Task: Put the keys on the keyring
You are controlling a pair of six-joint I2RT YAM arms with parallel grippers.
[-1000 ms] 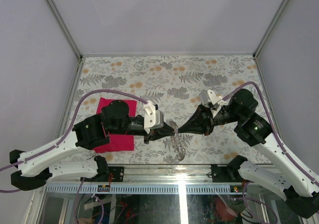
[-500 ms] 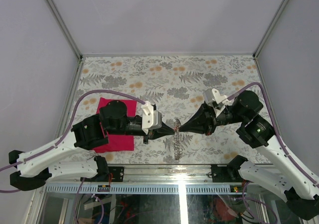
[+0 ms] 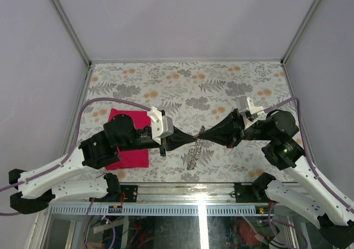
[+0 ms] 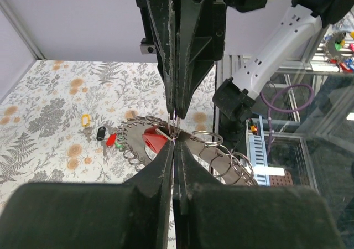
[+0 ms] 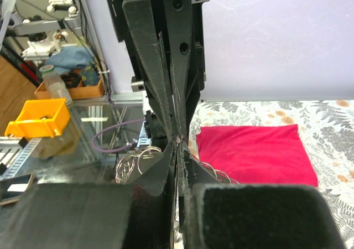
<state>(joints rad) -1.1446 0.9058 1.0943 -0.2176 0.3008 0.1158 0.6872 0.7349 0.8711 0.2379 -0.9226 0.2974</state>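
Observation:
The keyring [image 3: 193,156] is a chain of silvery wire rings hanging limp below the point where both grippers meet tip to tip above the near table. My left gripper [image 3: 195,140] is shut on a ring at its top, and my right gripper [image 3: 202,135] is shut on the same spot from the other side. In the left wrist view my left gripper [image 4: 174,140] pinches thin wire, with the keyring [image 4: 224,156] curling right and a red key [image 4: 154,140] just behind the tips. Three loose keys [image 4: 100,133] lie on the table. In the right wrist view my right gripper [image 5: 178,147] is shut, keyring [image 5: 134,163] loops at its left.
A magenta cloth [image 3: 131,144] lies under the left arm, also in the right wrist view as the magenta cloth [image 5: 251,154]. The table's near edge with a metal rail [image 3: 199,191] runs just below the hanging chain. A yellow tag [image 4: 85,120] lies by the loose keys.
My left gripper has shut on the ring. Both grippers have lifted and drawn tip to tip, and the chain now hangs slanted beneath them, its lower end swung to the left.

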